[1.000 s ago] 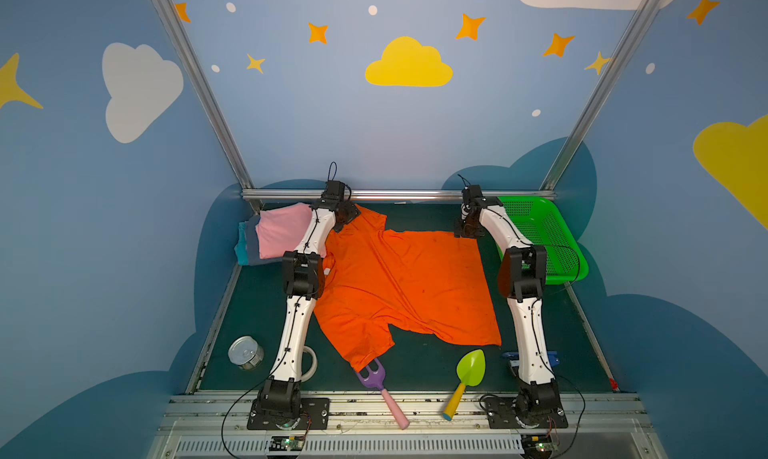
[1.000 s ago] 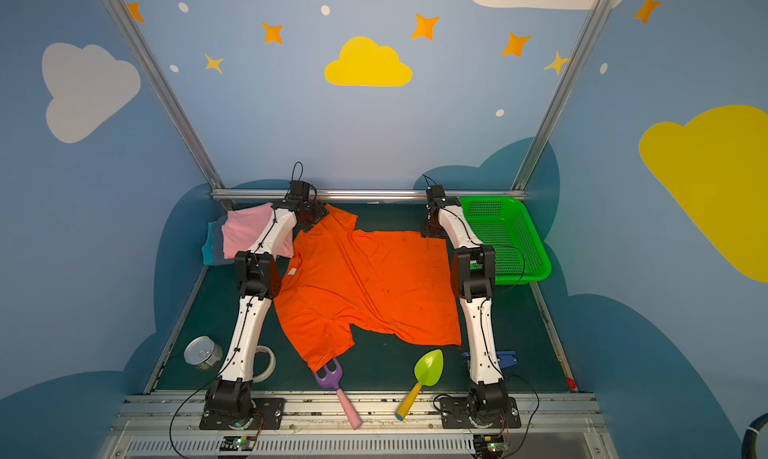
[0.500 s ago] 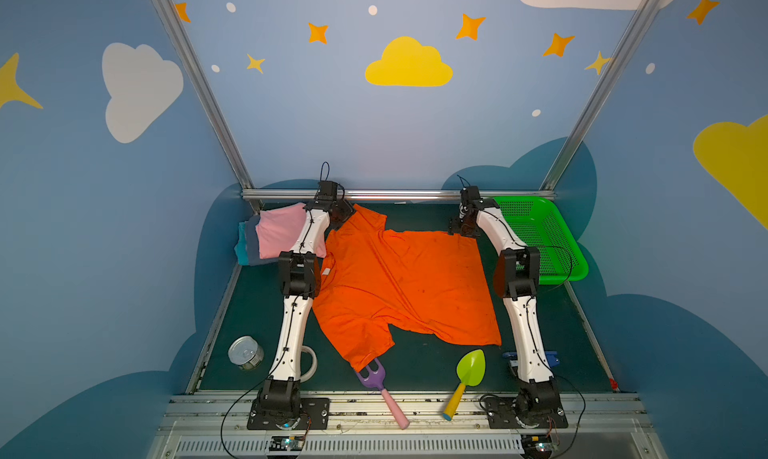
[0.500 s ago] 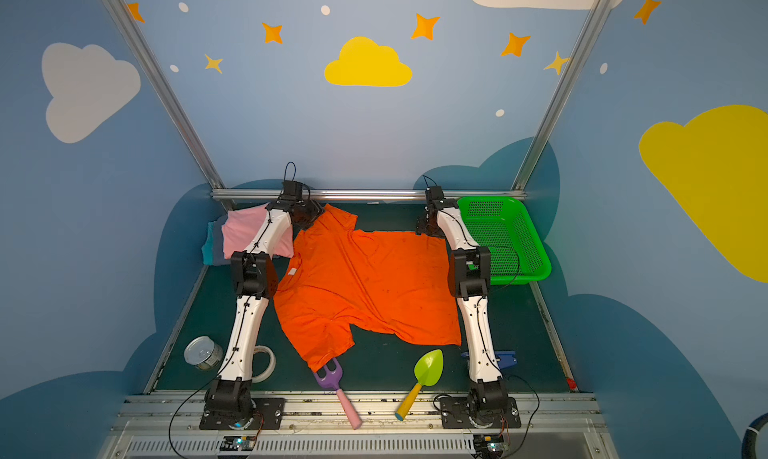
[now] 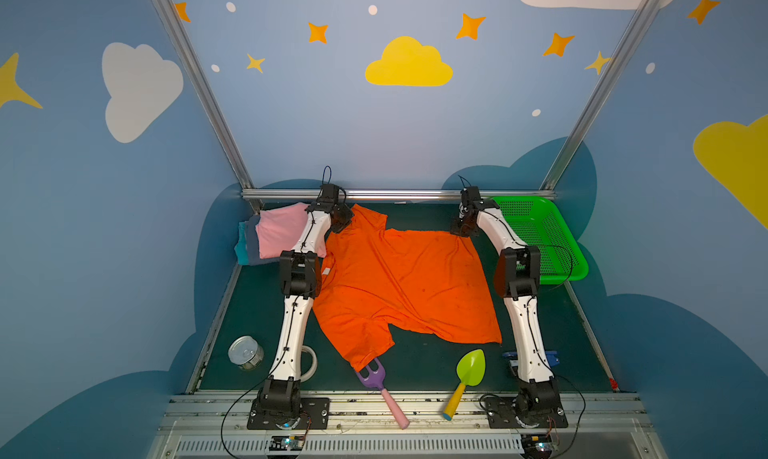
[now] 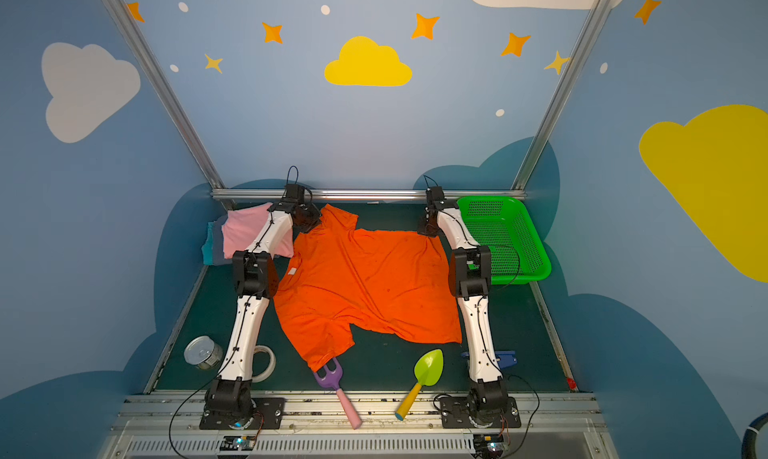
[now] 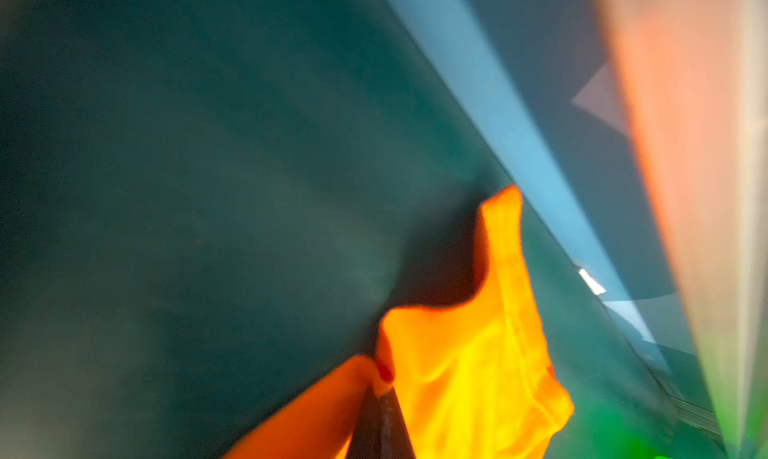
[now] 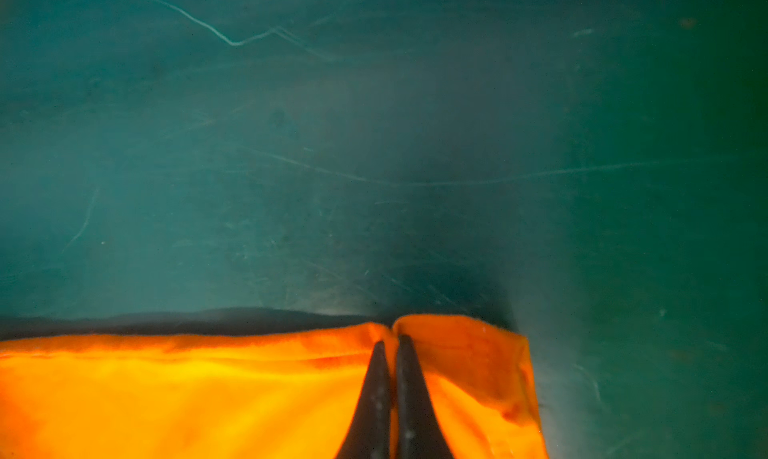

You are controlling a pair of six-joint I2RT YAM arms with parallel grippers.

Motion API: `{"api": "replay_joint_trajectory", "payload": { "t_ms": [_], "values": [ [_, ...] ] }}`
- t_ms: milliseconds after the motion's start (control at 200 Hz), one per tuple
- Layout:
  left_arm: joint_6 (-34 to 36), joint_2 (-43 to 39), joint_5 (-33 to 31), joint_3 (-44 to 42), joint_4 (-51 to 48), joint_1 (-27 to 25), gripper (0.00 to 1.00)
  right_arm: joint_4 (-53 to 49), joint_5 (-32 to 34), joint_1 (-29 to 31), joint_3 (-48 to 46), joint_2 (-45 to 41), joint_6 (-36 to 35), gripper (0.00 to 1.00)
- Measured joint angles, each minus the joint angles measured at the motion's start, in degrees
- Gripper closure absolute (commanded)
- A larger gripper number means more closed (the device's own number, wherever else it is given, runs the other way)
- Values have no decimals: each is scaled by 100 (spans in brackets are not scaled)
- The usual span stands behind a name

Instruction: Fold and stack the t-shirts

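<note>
A bright orange t-shirt (image 5: 407, 286) (image 6: 365, 282) lies spread on the dark green mat between my two arms. My left gripper (image 5: 343, 225) (image 6: 308, 224) sits at its far left sleeve, and in the left wrist view this gripper (image 7: 384, 388) is shut on a fold of the orange cloth (image 7: 469, 353). My right gripper (image 5: 461, 230) (image 6: 428, 230) is at the far right corner. In the right wrist view it (image 8: 392, 340) pinches the shirt's hem (image 8: 208, 394). Folded pink (image 5: 278, 232), grey-blue (image 5: 251, 247) and teal (image 5: 241, 249) t-shirts are stacked at the back left.
A green perforated basket (image 5: 582, 270) stands at the back right. Near the front lie a tin can (image 5: 246, 353), a tape roll (image 5: 311, 363), a purple toy fork (image 5: 374, 378), a green toy shovel (image 5: 469, 369) and a blue object (image 5: 550, 357).
Both grippers have closed on the far edge of the orange t-shirt. The arms have shifted slightly at the back of the mat.
</note>
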Motion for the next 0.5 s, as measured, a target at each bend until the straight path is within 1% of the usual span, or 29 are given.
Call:
{"api": "replay_joint_trajectory", "payload": {
  "t_ms": [275,501],
  "values": [
    [22,-750,-302,-846,-509,157,96,295,400,-17,-820,-625,-48,100],
    [-4,-1257,-249,-1043,-595,210,96,417,518,-37,-1117,-1189,4,100]
  ]
}}
